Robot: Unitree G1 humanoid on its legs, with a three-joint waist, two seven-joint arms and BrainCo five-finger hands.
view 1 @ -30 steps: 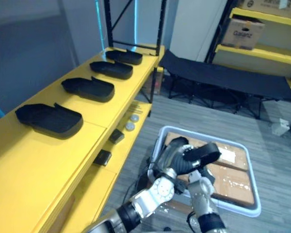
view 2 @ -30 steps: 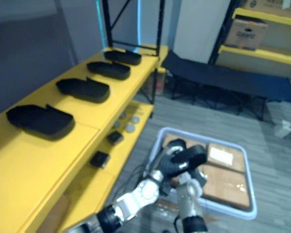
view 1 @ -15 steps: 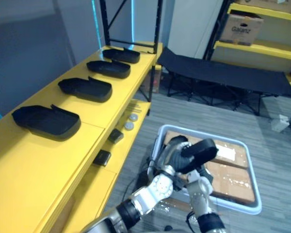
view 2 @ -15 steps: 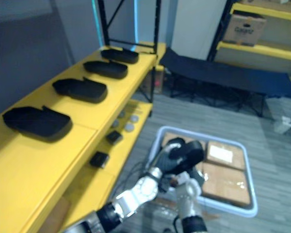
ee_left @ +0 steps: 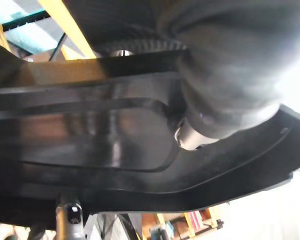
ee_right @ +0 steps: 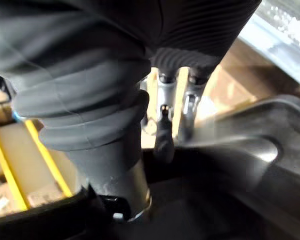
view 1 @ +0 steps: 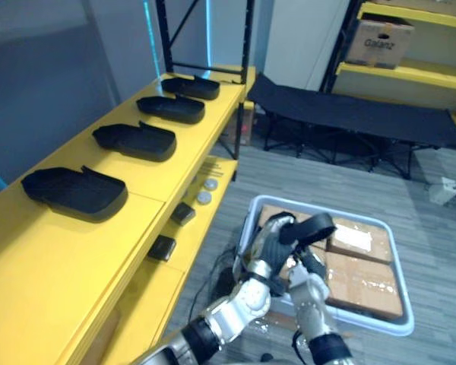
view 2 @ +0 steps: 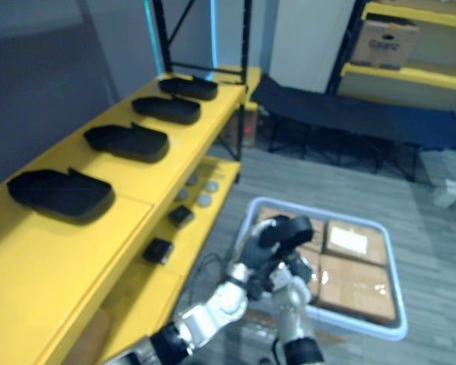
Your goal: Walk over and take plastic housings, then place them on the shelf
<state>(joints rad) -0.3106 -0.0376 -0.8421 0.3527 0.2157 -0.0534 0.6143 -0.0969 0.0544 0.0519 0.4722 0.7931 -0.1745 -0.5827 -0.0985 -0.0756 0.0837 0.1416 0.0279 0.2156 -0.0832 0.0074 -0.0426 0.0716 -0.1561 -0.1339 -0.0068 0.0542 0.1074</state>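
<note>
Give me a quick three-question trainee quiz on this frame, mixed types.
1. How many housings lie on the yellow shelf, top board?
2. True or false: the held housing already rests on the shelf.
3. What lies in the bin? A cardboard boxes; B bottles; C cloth.
Key: 1. Four. 2. False: the left hand grips it, with the right hand beside it, seen in front of the bin. 3. A.
</note>
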